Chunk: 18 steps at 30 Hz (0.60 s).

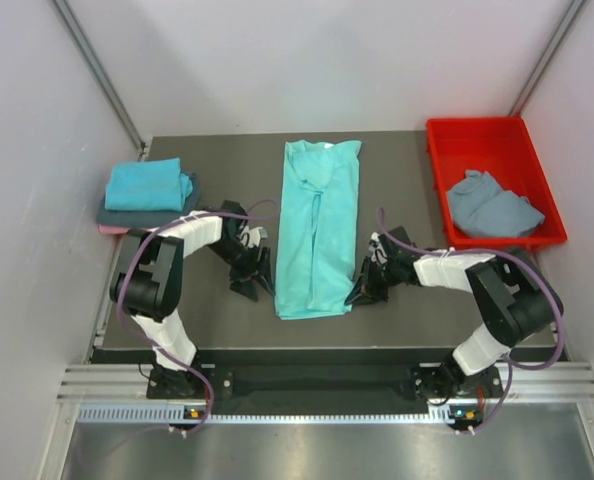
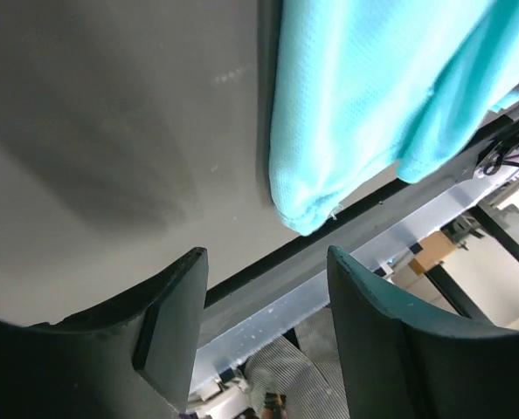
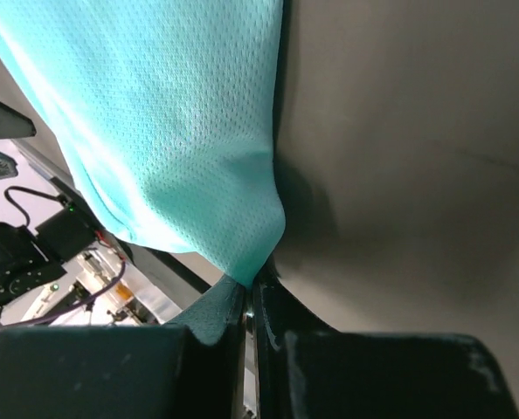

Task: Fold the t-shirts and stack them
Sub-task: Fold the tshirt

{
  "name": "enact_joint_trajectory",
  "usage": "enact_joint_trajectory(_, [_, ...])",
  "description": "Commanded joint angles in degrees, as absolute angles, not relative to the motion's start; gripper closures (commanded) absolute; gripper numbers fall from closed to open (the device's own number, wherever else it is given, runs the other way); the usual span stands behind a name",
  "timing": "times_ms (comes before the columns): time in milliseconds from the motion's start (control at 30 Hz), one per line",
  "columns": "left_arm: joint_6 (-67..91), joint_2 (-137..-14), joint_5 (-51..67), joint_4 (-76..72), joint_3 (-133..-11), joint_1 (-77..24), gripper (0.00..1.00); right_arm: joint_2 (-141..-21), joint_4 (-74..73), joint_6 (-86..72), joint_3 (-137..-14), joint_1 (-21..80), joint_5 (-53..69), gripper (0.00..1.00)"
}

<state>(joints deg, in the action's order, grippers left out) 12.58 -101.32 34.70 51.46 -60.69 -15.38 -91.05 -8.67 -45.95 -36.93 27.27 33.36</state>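
Observation:
A turquoise t-shirt [image 1: 319,225], folded lengthwise into a long strip, lies in the middle of the dark table. My right gripper [image 1: 360,292] is at its near right corner; in the right wrist view the gripper [image 3: 249,292] is shut on the corner of the shirt [image 3: 172,131]. My left gripper [image 1: 257,285] sits just left of the near left corner. In the left wrist view it [image 2: 264,288] is open and empty, and the shirt corner [image 2: 373,96] lies ahead of it, apart from the fingers.
A stack at the far left holds a folded teal shirt [image 1: 147,185] over a slate one [image 1: 127,213] and a pink one [image 1: 112,229]. A red tray [image 1: 477,125] at the far right holds a crumpled grey-blue shirt [image 1: 492,205].

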Motion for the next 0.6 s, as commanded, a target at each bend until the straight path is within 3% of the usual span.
enact_joint_trajectory(0, [14.5, -103.7, 37.2, 49.9, -61.9, -16.7, 0.39, -88.5, -9.8, -44.4, -36.1, 27.2, 32.7, 1.0])
enact_joint_trajectory(200, [15.5, -107.5, 37.5, 48.7, -62.8, -20.4, 0.41, -87.9, -9.5, -44.9, -36.4, 27.2, 32.9, 1.0])
enact_joint_trajectory(567, [15.9, -111.7, 38.3, 48.4, -66.4, -26.2, 0.56, -87.5, -8.6, -45.5, -35.9, 27.2, 33.0, 1.0])
